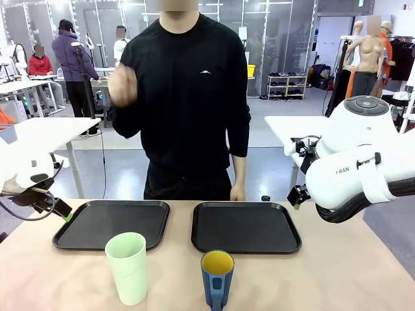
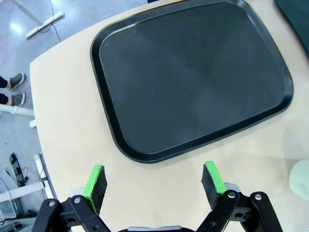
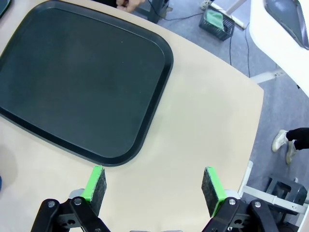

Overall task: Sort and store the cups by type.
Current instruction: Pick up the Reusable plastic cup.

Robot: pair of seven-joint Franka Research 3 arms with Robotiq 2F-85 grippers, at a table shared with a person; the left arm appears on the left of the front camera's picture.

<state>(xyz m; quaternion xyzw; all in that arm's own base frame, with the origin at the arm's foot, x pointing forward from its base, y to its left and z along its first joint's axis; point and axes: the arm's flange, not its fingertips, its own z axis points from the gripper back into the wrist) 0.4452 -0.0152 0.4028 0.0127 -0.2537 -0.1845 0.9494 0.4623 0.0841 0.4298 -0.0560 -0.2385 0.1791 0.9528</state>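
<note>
- Nearest to me, the tall mint-green plastic tumbler (image 1: 128, 267) and the dark blue handled mug with yellow inside (image 1: 216, 278) stand on the table, in front of the left black tray (image 1: 113, 223) and the right black tray (image 1: 245, 227).
- I fear the tall tumbler tips over if a finger strikes its rim.
- Farther, the left gripper (image 2: 153, 176) and the right gripper (image 3: 153, 180) hover by the outer tray edges, jaws apart and empty, well apart from both cups.

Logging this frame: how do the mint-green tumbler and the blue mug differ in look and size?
The mint-green tumbler is taller; the blue mug is shorter. The tumbler has no handle; the mug has one, on its near side. The tumbler is pale all over; the mug is dark blue with a yellow inside. Both stand upright on the table, the tumbler before the left tray, the mug before the right tray.
</note>
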